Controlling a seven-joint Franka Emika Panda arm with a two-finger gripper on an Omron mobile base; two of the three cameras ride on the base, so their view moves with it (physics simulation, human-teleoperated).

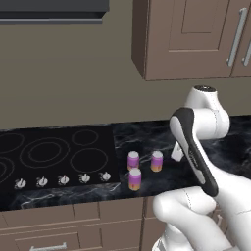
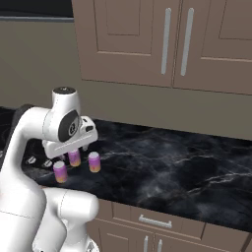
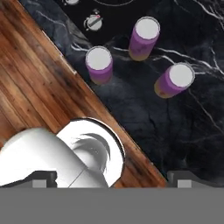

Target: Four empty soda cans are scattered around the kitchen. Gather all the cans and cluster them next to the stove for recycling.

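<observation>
Beside the stove [image 1: 54,157], on the dark marble counter [image 2: 172,167], you have three purple cans [image 1: 135,179] standing upright in a loose cluster, apart from one another, just right of the knobs [image 1: 63,180]. Above them your gripper [image 2: 69,147] hangs with its fingers spread wide, holding nothing. Brown cabinets [image 2: 162,44] hang overhead; wood floor [image 3: 35,87] lies below.
</observation>
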